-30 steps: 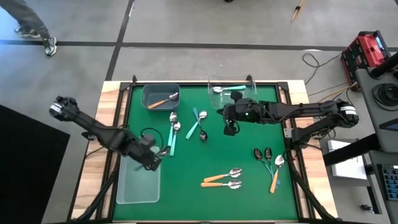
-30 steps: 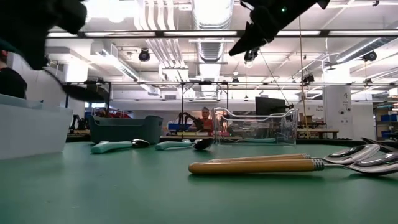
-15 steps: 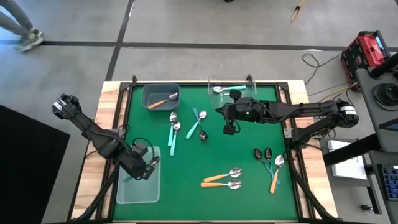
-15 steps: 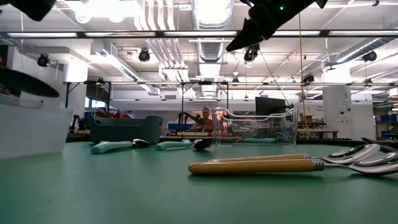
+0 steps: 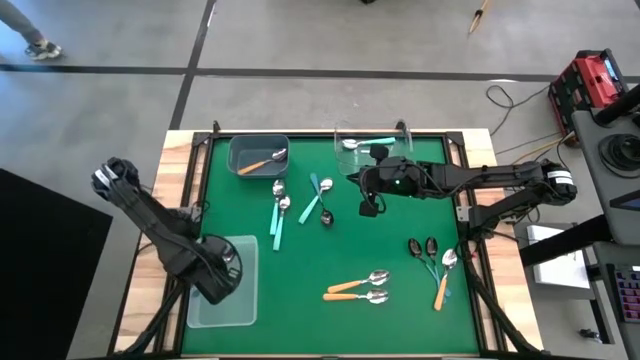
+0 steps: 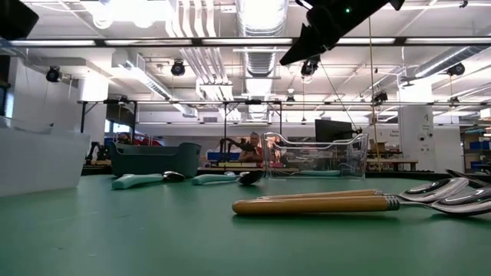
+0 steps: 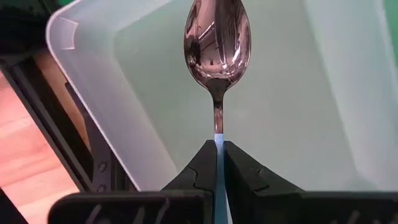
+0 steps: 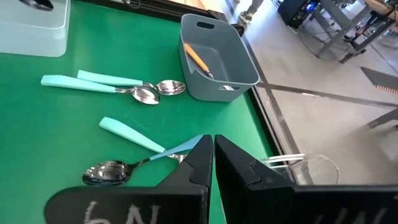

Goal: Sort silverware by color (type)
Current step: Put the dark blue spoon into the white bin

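Observation:
My left gripper (image 5: 222,276) hangs over the translucent white bin (image 5: 222,300) at the table's near left, shut on a spoon with a dark bowl (image 7: 217,40) and a thin light-blue handle. My right gripper (image 5: 370,208) hovers shut and empty above the mat's far middle, over teal-handled spoons (image 8: 134,142). More teal spoons (image 5: 279,208) lie flat on the mat. Two orange-handled spoons (image 5: 357,290) lie near the front edge. Dark spoons with blue handles (image 5: 424,250) and one orange spoon (image 5: 443,275) lie at the right. My left gripper pinches the spoon's thin light-blue handle (image 7: 218,142) between its two fingers, just behind the metal neck. The fingers point down and lie along the spoon, which sticks out past their tips. The spoon hangs bowl down over the inside of the white bin.
A grey bin (image 5: 258,153) holding an orange-handled spoon stands at the far left. A clear bin (image 5: 373,145) holding a teal spoon stands at the far middle. Wooden boards and a black frame (image 5: 170,215) border the green mat.
My left gripper has carried the spoon toward the table's near left corner, from beside the white bin's far end to over its inside. It sank slightly, rolled about its own axis and stayed shut on the handle.

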